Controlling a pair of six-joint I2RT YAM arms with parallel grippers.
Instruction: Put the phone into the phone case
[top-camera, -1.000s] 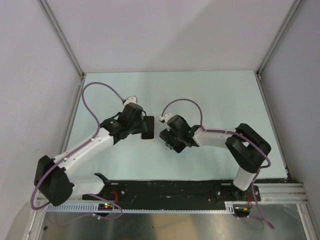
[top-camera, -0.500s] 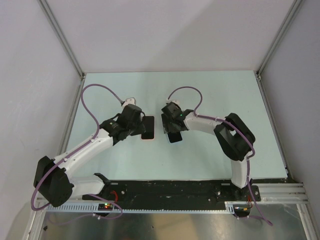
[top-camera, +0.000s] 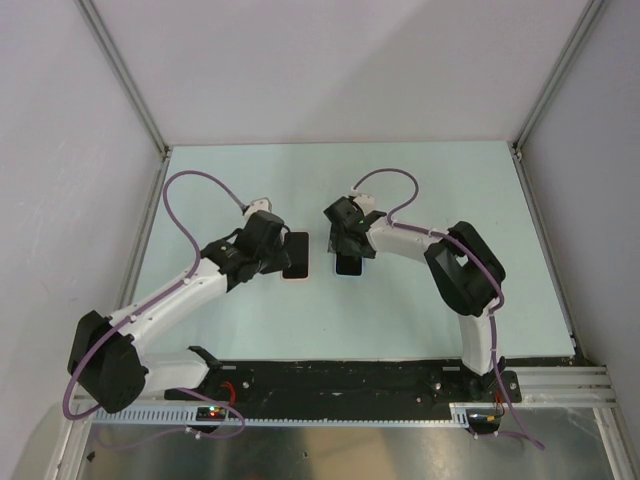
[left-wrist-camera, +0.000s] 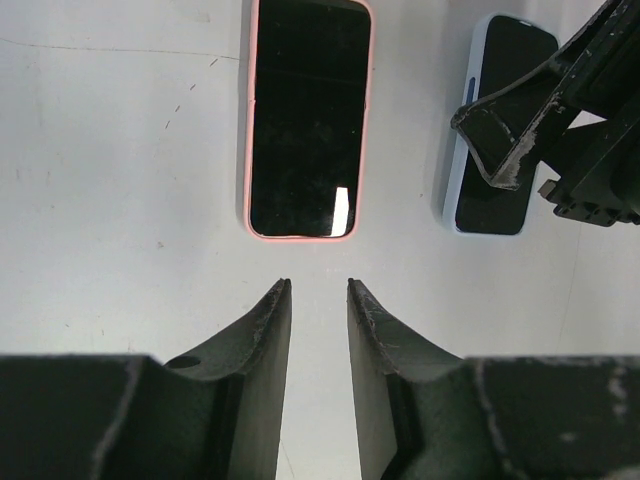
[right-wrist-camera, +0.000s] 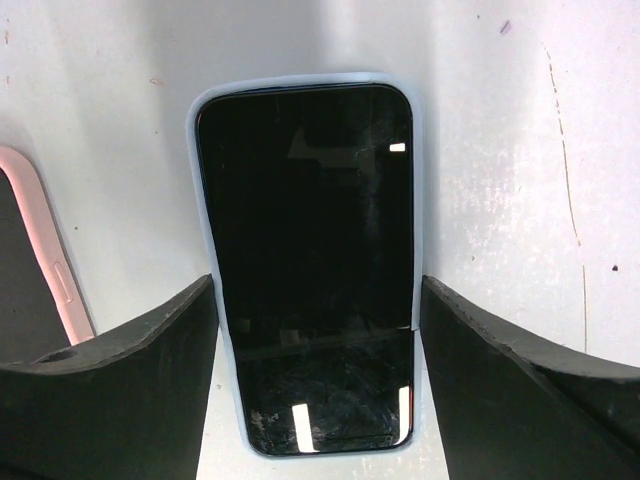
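My left gripper (left-wrist-camera: 318, 285) shows two black fingers (left-wrist-camera: 262, 340) with only a narrow gap between them and nothing in it, over the scuffed white table (left-wrist-camera: 120, 180). Just beyond the fingertips, straight ahead and not touching them, a glossy black rectangular slab with a pink rim (left-wrist-camera: 308, 115) lies flat. To the fingers' right lies a second glossy black slab with a pale blue rim (left-wrist-camera: 512, 60), partly hidden by the right gripper (left-wrist-camera: 530, 170).
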